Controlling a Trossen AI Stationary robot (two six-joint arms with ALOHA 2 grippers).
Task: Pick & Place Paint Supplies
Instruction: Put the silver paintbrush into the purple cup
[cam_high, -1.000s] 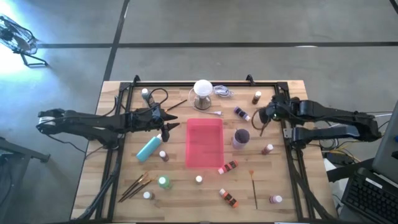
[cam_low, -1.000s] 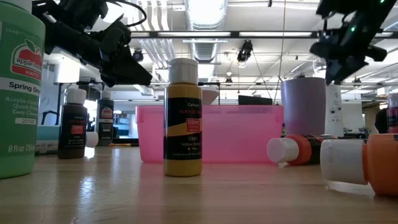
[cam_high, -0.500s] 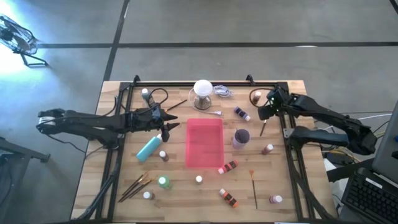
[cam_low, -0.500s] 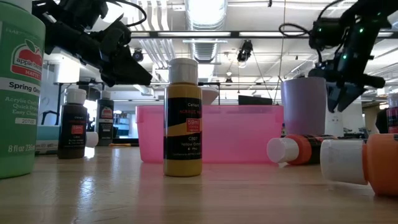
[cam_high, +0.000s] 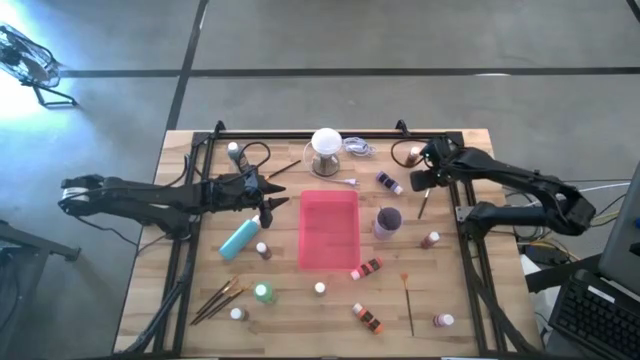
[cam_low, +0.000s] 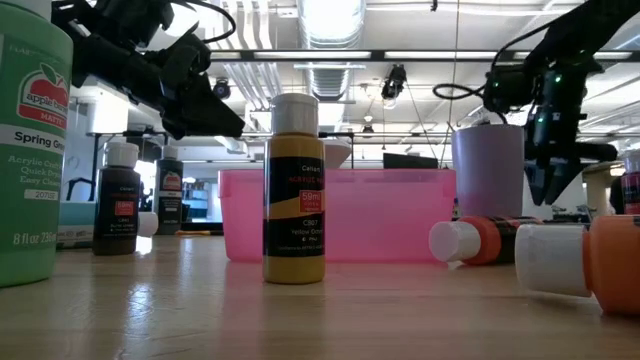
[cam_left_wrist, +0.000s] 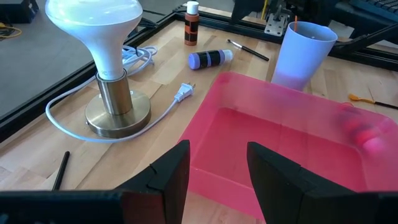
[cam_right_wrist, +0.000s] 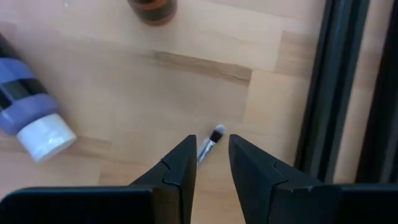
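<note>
None of the paint supplies lies in the flat pink rectangular tray; every one remains to be placed. The thin dark-handled paintbrush lies on the wood near the purple white-capped bottle. The right gripper straddles its tip, fingers narrowly apart, not pinching. The left gripper hovers beside the tray, fingers spread, empty. The pale wooden table stands on grey concrete floor.

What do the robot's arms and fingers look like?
Both arms are dark and thin, made of jointed segments. The left arm has a black cable looping near its wrist. The right arm shows tiny green lights. Each ends in two dark, flat, pointed fingers.
</note>
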